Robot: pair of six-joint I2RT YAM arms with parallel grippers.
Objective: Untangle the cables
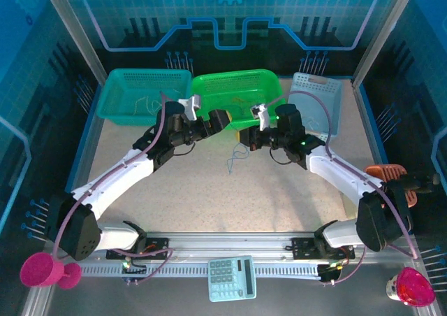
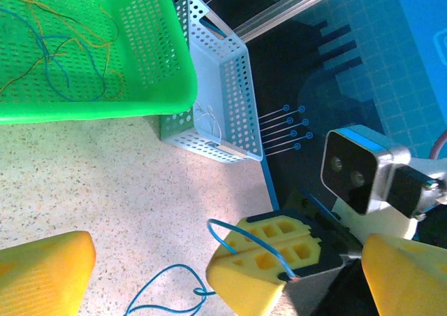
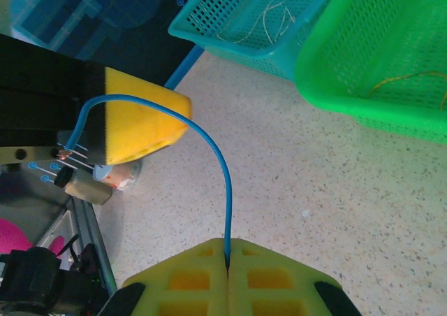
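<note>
Over the speckled tabletop (image 1: pixel 209 190) the right hand (image 3: pixel 228 260) pinches a blue cable (image 3: pixel 228 218) — left hand (image 1: pixel 218 119) spread wide.

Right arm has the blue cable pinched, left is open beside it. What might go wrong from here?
1. The open left gripper is beside the shut right gripper. Closing now could clamp only the end of the blue cable.
2. The cable's tail lies in loops on the table. Pulling up or apart might cinch a loop into a knot.
</note>
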